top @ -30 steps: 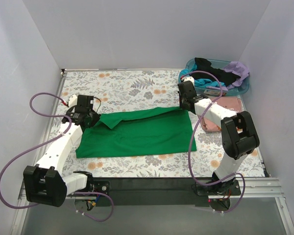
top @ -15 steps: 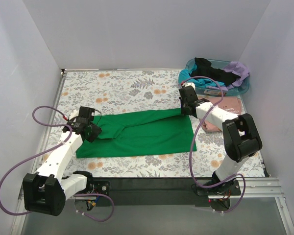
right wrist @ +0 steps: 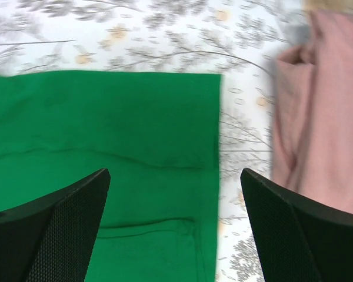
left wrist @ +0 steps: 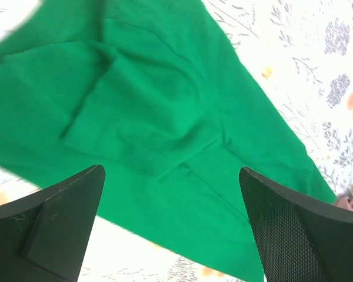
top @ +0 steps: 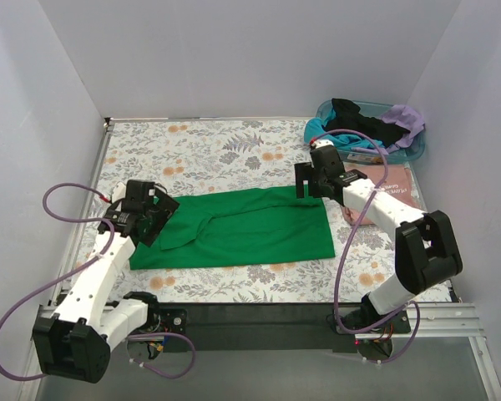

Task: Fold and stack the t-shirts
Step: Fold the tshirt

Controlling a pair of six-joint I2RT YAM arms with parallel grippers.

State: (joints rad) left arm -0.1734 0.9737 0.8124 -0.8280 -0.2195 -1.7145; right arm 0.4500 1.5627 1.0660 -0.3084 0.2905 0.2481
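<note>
A bright green t-shirt lies folded lengthwise into a flat band in the middle of the table. My left gripper hovers over its left end, open, with nothing between its fingers. The left wrist view shows green cloth below the left gripper. My right gripper hangs open above the shirt's upper right corner. In the right wrist view the shirt's right edge runs under the right gripper. A salmon-pink t-shirt lies folded just right of the green one.
A clear blue bin stands at the back right corner, with black, teal and lavender shirts heaped in it. The table has a floral cloth. White walls close in the left, back and right sides.
Both grippers have opened and let go of the green shirt's top edge. The carried fold now lies flat on the shirt. Both arms have drawn slightly back from it.
</note>
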